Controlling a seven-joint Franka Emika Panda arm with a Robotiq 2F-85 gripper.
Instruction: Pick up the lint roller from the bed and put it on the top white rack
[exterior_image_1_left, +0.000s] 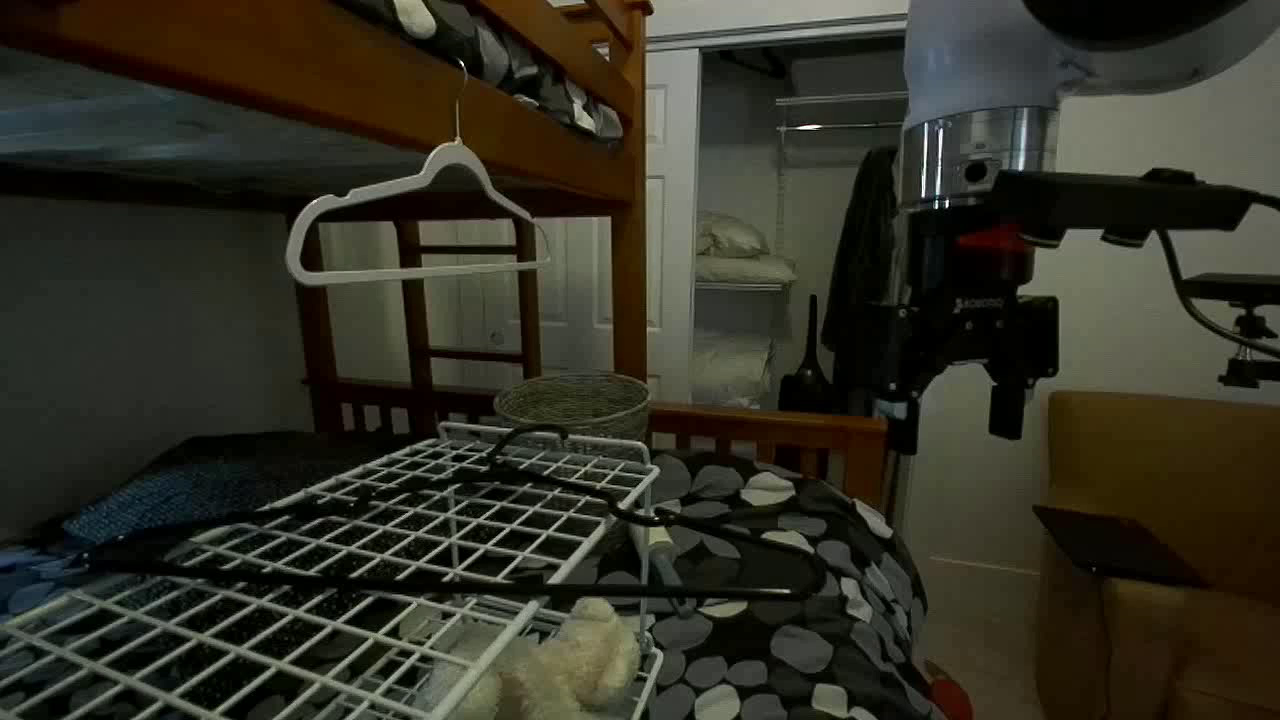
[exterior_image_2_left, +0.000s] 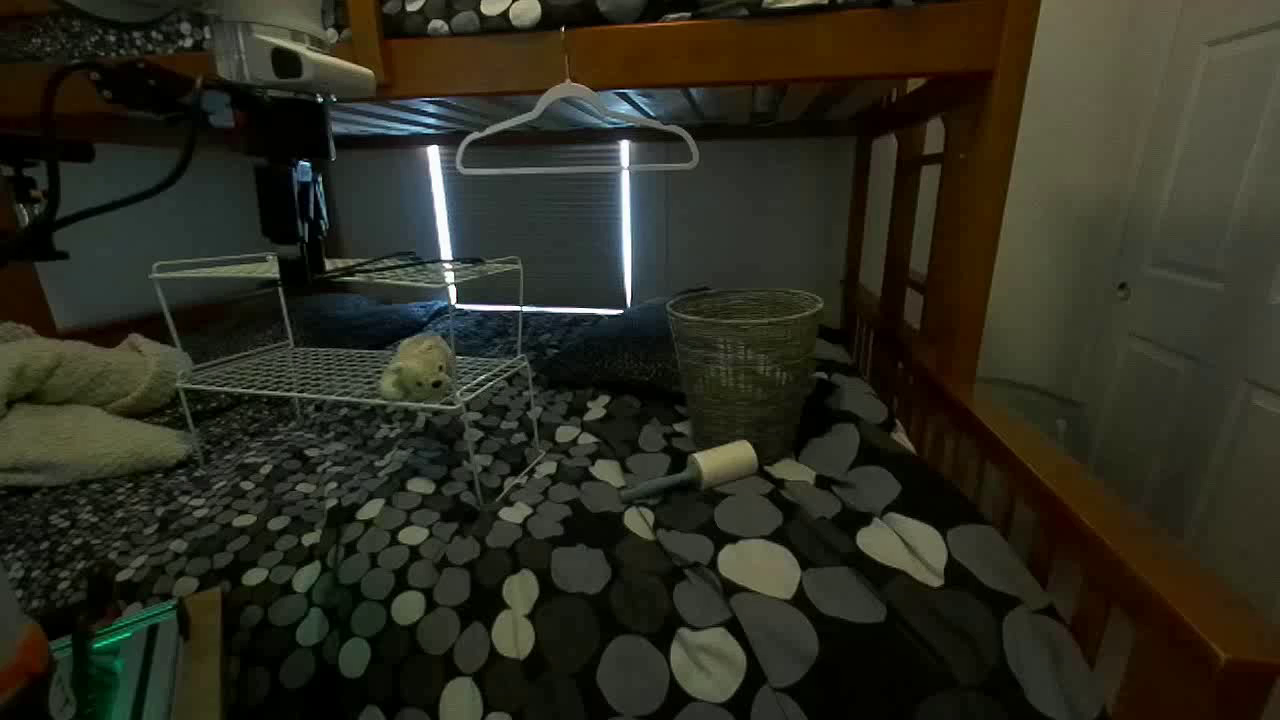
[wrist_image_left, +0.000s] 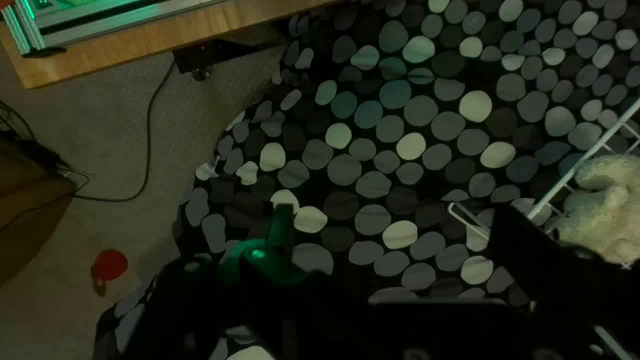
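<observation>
The lint roller (exterior_image_2_left: 725, 465) lies on the bed (exterior_image_2_left: 640, 640), its off-white roll beside a wicker basket, its grey handle pointing left. In an exterior view it is partly visible (exterior_image_1_left: 658, 540) behind the rack's edge. The top white rack (exterior_image_1_left: 500, 640) is the upper wire grid of a two-level stand on the bed; a black hanger lies across it. My gripper (exterior_image_1_left: 955, 425) hangs in the air, pointing down, fingers apart and empty, away from the roller. In the wrist view the gripper (wrist_image_left: 392, 220) is open above the bedding; the roller is out of view there.
The wicker basket (exterior_image_2_left: 745, 370) stands just behind the roller. A white hanger (exterior_image_2_left: 575, 168) hangs from the upper bunk rail. The black hanger (exterior_image_1_left: 700, 592) sticks out past the rack. A fluffy toy (exterior_image_2_left: 420, 370) sits on the lower rack. A wooden table edge (wrist_image_left: 150, 50) is near the bed.
</observation>
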